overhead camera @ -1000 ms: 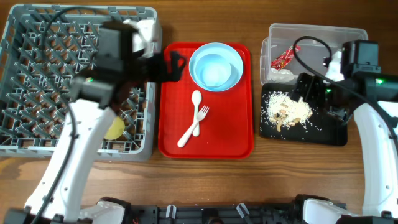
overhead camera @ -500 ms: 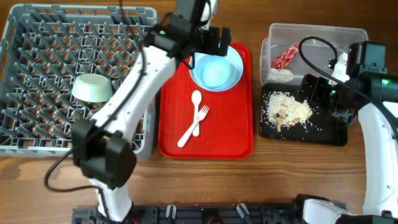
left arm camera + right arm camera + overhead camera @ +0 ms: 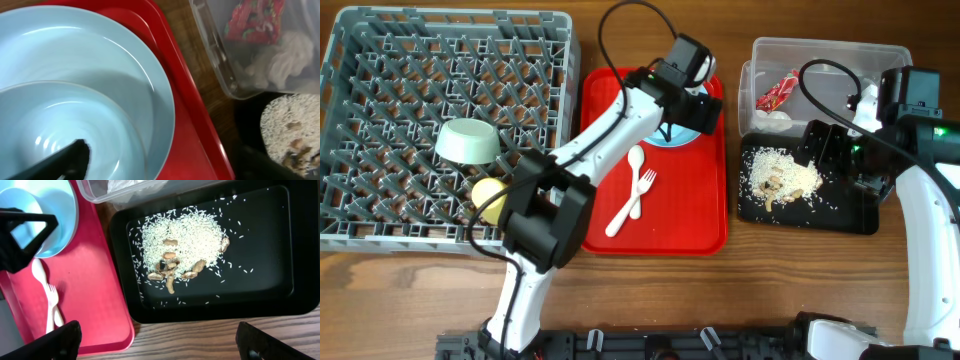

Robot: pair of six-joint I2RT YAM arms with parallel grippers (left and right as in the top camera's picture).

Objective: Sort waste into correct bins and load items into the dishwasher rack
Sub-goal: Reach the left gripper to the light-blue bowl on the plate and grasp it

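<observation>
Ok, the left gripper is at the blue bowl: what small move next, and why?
Probably close the left gripper on the rim of the blue bowl: one fingertip sits inside it, the jaws look open, and it is on the red tray, not in the dishwasher rack.

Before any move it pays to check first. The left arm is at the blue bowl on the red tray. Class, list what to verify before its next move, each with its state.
1. Left fingers at the pale-blue bowl: ok, one tip in it.
2. Fingers closed on its rim: not yet.
3. Bowl rests in plate on red tray: ok.
4. Fork and spoon clear of bowl: ok.
5. Dishwasher rack has free pegs beside green bowl and yellow cup: ok.
6. Right fingers open, over black tray: ok.
</observation>
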